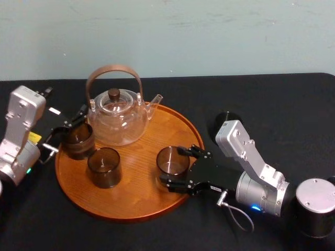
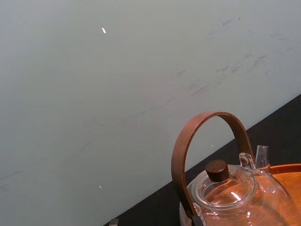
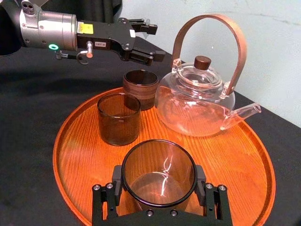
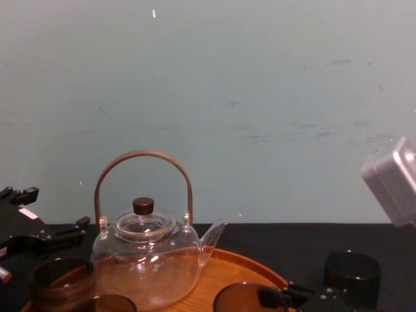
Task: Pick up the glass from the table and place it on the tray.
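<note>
A smoky brown glass (image 1: 170, 158) (image 3: 158, 162) is held upright just above the front right part of the round wooden tray (image 1: 131, 213) (image 3: 70, 141). My right gripper (image 1: 171, 167) (image 3: 158, 190) reaches in from the right, shut on this glass with one finger against each side near its base. Another two brown glasses (image 1: 104, 167) (image 1: 79, 140) stand on the tray's left side. My left gripper (image 1: 73, 123) (image 3: 155, 41) hangs open just above and behind the back-left glass, holding nothing. The black cloth table (image 1: 293, 110) lies under the tray.
A glass teapot (image 1: 118, 117) (image 4: 148, 260) with a brown hoop handle and dark knob takes up the back of the tray. A dark cup (image 1: 226, 119) (image 4: 352, 273) stands on the table right of the tray, behind my right arm. A pale wall rises behind the table.
</note>
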Robot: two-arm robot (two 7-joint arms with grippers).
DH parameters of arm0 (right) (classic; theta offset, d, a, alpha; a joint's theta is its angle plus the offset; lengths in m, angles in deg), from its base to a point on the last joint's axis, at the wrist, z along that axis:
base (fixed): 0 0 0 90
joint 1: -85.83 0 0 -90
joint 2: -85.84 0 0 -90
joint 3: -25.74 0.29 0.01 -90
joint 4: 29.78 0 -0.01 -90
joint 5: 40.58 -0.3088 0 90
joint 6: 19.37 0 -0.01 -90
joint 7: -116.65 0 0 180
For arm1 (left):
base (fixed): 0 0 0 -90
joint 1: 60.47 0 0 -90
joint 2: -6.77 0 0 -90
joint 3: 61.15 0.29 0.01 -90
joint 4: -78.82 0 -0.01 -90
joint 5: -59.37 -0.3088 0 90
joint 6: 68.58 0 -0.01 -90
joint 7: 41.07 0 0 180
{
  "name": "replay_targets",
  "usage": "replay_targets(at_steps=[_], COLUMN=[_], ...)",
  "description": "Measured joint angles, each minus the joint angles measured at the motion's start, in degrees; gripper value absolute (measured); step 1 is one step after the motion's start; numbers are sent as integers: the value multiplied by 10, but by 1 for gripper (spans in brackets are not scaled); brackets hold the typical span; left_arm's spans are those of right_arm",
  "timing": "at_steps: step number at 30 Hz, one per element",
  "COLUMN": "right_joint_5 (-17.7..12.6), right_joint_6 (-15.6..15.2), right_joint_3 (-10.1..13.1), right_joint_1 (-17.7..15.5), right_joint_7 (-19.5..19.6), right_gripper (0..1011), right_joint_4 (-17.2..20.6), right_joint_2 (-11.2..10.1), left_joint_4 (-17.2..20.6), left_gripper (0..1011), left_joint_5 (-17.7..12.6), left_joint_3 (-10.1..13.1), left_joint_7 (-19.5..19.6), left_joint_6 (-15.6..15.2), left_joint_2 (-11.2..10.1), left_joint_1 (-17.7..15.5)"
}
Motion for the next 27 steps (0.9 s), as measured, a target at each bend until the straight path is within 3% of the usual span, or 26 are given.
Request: replay_targets(at_steps=[27], right_joint_5=[-1], right_joint_6=[3], right_joint_3=[-9], right_joint_1=[10], right_joint_7=[-13], right_gripper=[904], right_joint_4=[-21], right_joint_2=[11], left_joint_4=[0], left_gripper=[1001], left_joint_5=[0], left_joint_3=[0], left_joint_7=[0], left_joint_6=[0], left_joint_2=[0], left_joint_1=[0])
